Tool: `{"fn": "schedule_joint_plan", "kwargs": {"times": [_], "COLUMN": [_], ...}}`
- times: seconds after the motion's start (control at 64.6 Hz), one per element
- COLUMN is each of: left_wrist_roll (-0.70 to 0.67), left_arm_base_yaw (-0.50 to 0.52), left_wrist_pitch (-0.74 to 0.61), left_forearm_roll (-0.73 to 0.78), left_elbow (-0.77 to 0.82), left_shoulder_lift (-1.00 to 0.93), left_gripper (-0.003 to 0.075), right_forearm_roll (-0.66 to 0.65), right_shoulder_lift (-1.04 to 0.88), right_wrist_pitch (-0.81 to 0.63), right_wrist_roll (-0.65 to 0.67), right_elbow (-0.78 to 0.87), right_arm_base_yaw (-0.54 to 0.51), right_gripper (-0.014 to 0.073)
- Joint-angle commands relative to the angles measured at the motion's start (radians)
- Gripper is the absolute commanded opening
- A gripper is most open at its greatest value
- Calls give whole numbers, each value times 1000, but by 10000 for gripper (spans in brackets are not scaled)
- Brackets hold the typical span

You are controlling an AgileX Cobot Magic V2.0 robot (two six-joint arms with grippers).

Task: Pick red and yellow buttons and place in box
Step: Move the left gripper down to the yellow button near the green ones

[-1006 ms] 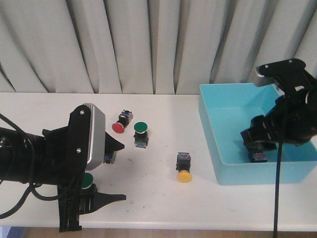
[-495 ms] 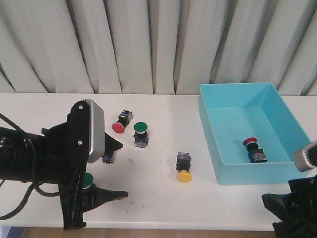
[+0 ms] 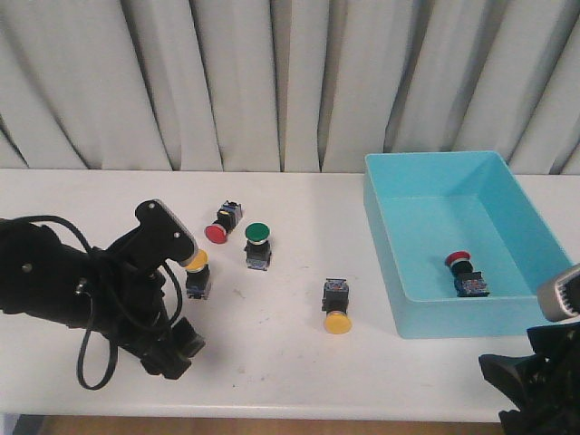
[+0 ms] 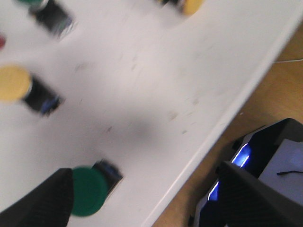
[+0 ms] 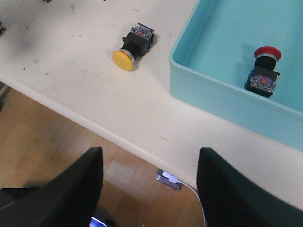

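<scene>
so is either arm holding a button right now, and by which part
No. The right gripper is open and empty off the table's front edge. The left gripper is open too, with only a green button beside one finger, not gripped.

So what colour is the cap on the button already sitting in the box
Red. The button in the box shows its red cap best in the right wrist view.

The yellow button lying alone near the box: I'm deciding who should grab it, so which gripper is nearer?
Roughly equal. The yellow button lies midway between the left gripper and right gripper, both above table-edge height.
</scene>
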Motion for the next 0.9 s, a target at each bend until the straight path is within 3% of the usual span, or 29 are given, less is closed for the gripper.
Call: {"fn": "schedule_joint_plan", "kwargs": {"times": [0.0, 0.124, 0.248, 0.882], "left_wrist_roll": [-288, -536, -640, -622], "left_arm_base_yaw": [-3, 18, 44, 52], "left_wrist_pitch": [-93, -173, -210, -60], "left_forearm_roll": [161, 304, 368, 366], "left_elbow": [-27, -27, -47, -458], "left_shoulder_lift": [15, 57, 99, 452], "left_gripper": [590, 590, 590, 590], "right_forearm_roll": [-2, -2, -2, -3], "right_shoulder_lift": [-5, -5, -5, -5], "right_wrist_pitch": [-68, -68, -69, -90], "right_wrist_roll": [-11, -11, -11, -11], "right_elbow": [-27, -27, -27, -27], "right_arm_base_yaw": [2, 2, 2, 0], "right_gripper": [426, 426, 426, 426]}}
